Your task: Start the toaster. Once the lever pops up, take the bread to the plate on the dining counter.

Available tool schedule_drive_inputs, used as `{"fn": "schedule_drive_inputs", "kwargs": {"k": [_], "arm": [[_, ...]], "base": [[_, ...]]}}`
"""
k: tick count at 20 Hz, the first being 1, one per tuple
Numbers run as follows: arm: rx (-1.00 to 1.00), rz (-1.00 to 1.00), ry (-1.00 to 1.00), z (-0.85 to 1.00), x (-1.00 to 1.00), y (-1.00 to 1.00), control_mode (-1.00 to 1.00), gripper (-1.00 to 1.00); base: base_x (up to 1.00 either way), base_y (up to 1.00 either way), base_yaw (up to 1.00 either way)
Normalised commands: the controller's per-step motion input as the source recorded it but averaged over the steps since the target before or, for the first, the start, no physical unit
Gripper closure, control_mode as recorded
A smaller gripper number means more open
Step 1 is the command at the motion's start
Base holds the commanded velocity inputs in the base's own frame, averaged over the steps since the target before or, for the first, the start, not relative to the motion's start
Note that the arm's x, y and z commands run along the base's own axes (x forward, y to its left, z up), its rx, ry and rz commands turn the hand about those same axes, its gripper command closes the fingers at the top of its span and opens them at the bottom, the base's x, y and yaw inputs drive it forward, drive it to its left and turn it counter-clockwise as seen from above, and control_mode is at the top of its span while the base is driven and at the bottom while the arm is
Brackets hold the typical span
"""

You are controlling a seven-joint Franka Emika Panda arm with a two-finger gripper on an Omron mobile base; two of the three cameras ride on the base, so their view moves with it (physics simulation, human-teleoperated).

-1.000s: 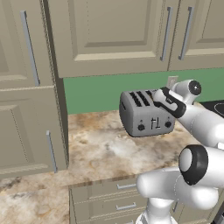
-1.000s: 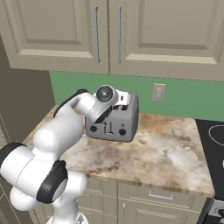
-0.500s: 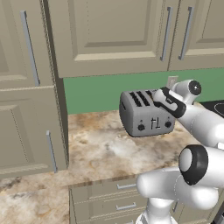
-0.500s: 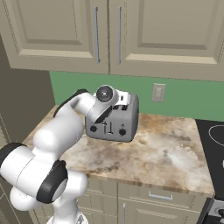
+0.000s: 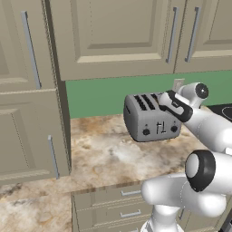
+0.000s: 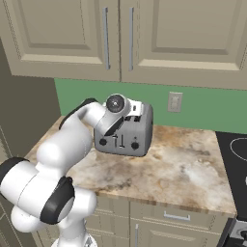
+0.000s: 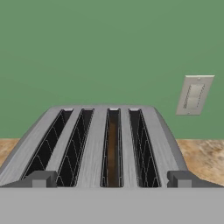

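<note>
Hand view is giving you the gripper (image 7: 112, 179) with its two tips standing wide apart at the bottom, one at each side, and nothing is sitting between them. You are looking straight along the top of the toaster (image 7: 105, 140), whose four slots are running away from you. The bread (image 7: 112, 151) is lying down inside the third slot from the left, showing as a brown strip; the other three slots are showing dark wire guides. Behind the toaster the green wall (image 7: 87, 52) is rising, with a pale outlet plate (image 7: 194, 95) on it to the right.

From the left base view you are seeing the hand (image 5: 174, 105) hovering at the toaster's (image 5: 149, 118) upper front right corner, just above its two knobs and two thin levers. In the right base view the wrist is covering the upper left part of the toaster (image 6: 132, 137). The toaster is standing upright on the marbled counter (image 6: 183, 169), near the wall. Beige cabinets (image 5: 118, 36) are hanging above, and a dark stovetop (image 6: 236, 154) is lying at the counter's right end.
</note>
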Motion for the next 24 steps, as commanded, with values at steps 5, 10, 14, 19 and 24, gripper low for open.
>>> {"fn": "schedule_drive_inputs", "kwargs": {"k": [5,10,14,19,24], "arm": [[0.00,0.00,0.00,0.00,0.00,0.00,-1.00,-1.00],[0.00,0.00,0.00,0.00,0.00,0.00,-1.00,-1.00],[0.00,0.00,0.00,0.00,0.00,0.00,-1.00,-1.00],[0.00,0.00,0.00,0.00,0.00,0.00,-1.00,-1.00],[0.00,0.00,0.00,0.00,0.00,0.00,-1.00,-1.00]], "base": [[0.00,0.00,0.00],[0.00,0.00,0.00],[0.00,0.00,0.00],[0.00,0.00,0.00],[0.00,0.00,0.00]]}}
